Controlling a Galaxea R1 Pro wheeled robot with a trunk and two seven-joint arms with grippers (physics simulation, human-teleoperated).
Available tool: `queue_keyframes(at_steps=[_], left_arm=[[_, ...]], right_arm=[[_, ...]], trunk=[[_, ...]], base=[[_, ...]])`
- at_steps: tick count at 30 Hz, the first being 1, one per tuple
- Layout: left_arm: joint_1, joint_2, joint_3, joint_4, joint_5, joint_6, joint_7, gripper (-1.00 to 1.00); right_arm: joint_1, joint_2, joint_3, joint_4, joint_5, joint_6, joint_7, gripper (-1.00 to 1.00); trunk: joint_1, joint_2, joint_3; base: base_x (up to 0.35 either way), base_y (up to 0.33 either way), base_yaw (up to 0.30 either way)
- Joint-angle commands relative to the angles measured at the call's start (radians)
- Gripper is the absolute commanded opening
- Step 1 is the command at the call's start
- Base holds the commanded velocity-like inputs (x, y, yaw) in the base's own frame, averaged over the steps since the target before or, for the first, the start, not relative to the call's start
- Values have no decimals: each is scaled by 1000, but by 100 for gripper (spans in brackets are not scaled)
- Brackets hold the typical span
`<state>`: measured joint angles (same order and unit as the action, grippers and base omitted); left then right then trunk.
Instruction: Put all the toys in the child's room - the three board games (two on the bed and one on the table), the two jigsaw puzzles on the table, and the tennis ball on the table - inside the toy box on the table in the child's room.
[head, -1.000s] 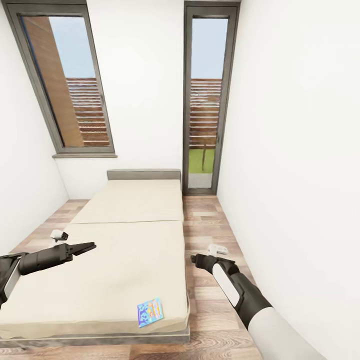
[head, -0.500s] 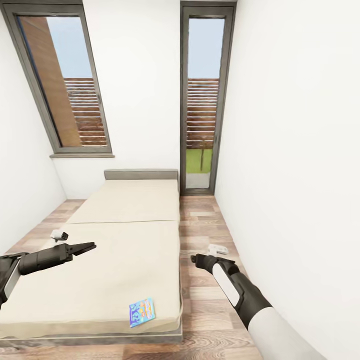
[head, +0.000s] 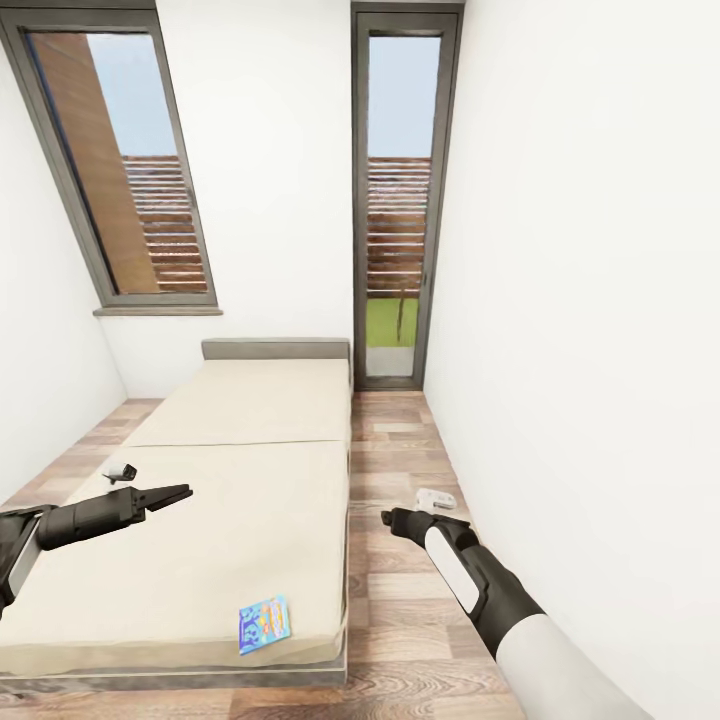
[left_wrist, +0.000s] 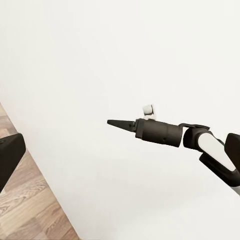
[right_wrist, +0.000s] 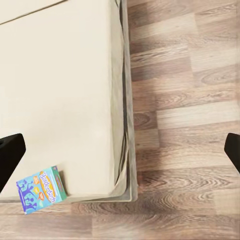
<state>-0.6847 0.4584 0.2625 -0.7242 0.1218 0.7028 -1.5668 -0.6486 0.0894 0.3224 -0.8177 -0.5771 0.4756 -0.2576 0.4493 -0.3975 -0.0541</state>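
While both arms hover | board game (head: 265, 624) lies at bed's (head: 200, 520) 5 o'clock corner | left end effector (head: 172, 494) pressed together | right end effector (head: 392, 520) spread wide, holding nothing.

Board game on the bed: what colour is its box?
The board game is mostly blue with bright multicoloured print and a green edge; the right wrist view shows it best.

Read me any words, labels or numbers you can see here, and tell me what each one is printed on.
Board game box at the near corner of the bed: a colourful title runs across its lid, and it reads "Balderdash" in the right wrist view.
Walls, windows, floor and robot arms: no text, labels or numbers visible.
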Motion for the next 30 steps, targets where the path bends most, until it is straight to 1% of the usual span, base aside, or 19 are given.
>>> queue_keyframes(at_steps=[1,9,13,15,18,19,21,22,23,24,27,28,29,30], left_arm=[[-1,0,0,0,0,11,-4,100],[-1,-1,-1,0,-1,13,-4,100],[-1,-7,-3,3,-3,16,-4,100],[-1,-8,-4,6,-3,18,7,100],[-1,-10,-4,23,-2,23,55,100],[-1,-11,-2,42,-2,25,90,100],[-1,-12,0,68,-1,26,130,100],[-1,-13,1,98,0,26,175,100],[-1,-15,1,113,1,26,199,100],[-1,-20,2,142,2,24,246,100],[-1,-29,2,175,3,21,313,100],[-1,-37,2,191,3,19,355,100],[-1,-42,2,197,3,18,375,100],[-1,-53,1,212,2,16,413,100]], right_arm=[[-1,0,3,-1,-12,7,-10,100],[-2,0,3,-1,-14,5,-11,100],[-2,0,3,-1,-13,4,-11,100],[-2,0,3,-1,-13,4,-11,100],[-2,0,3,-1,-13,3,-11,100],[-2,0,3,-1,-13,3,-11,100],[-2,0,3,-1,-13,3,-11,100],[-2,0,3,-1,-13,3,-11,100],[-2,0,3,-1,-13,3,-11,100],[-2,0,3,-1,-13,3,-11,100],[-2,0,3,-1,-13,3,-11,100],[-2,0,3,-1,-13,4,-11,100],[-2,0,3,-1,-13,3,-11,100],[-2,0,3,-1,-13,3,-11,100]], trunk=[[1,-2,-2],[1,-2,-2],[1,-2,-2],[1,-2,-2],[1,-2,-2],[1,-2,-2],[1,-2,-2],[1,-2,-2],[1,-2,-2],[1,-2,-2],[1,-2,-2],[1,-2,-2],[1,-2,-2],[1,-2,-2]], base=[[0,-31,0],[0,-9,0],[0,-1,0],[0,0,0],[0,0,0],[0,0,0],[0,0,0],[0,0,0],[0,0,0],[0,0,0],[0,0,0],[0,0,0],[0,0,0],[0,0,0]])
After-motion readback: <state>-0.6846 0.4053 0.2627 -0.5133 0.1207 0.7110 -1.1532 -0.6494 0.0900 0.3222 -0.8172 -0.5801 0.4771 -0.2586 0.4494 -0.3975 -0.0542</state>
